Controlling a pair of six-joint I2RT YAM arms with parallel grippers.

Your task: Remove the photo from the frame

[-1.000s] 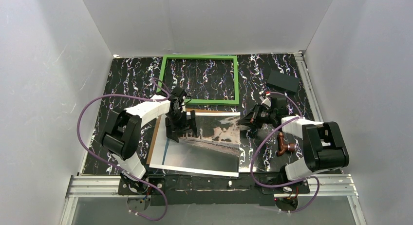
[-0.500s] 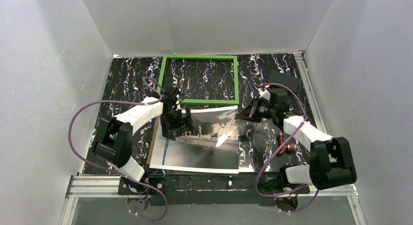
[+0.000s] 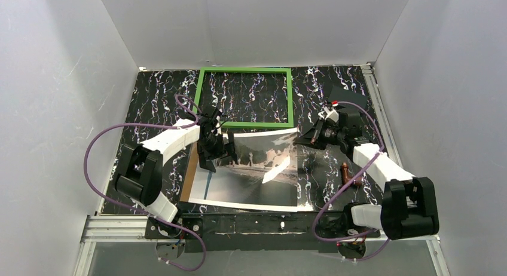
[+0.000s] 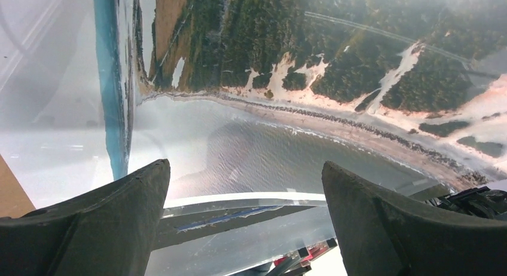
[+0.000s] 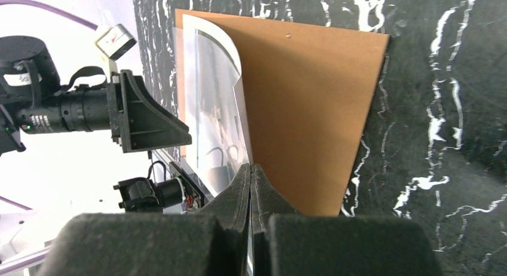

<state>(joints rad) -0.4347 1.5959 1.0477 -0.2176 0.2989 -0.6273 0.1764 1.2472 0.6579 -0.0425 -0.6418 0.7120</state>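
Note:
The green frame (image 3: 245, 70) lies flat at the back of the marbled table, with only table showing inside it. Nearer lies the photo (image 3: 251, 180), a coastal scene with a blue stripe on its left, resting on a brown backing panel (image 3: 190, 174). My right gripper (image 3: 299, 138) is shut on the photo's far right corner. In the right wrist view, the photo (image 5: 215, 97) curls up off the brown panel (image 5: 311, 109) into the gripper (image 5: 251, 169). My left gripper (image 3: 216, 152) is open over the photo's far left part. Its fingers (image 4: 107, 216) straddle the photo (image 4: 269, 109) without gripping it.
A dark flat rectangle (image 3: 347, 98) lies at the back right of the table. A copper pipe fitting (image 3: 348, 175) sits near the right arm. White walls close in the table on three sides.
My right gripper has moved right and back with the photo's corner, lifting that edge and sliding the photo right. The left gripper drew back a little toward the far left, still open.

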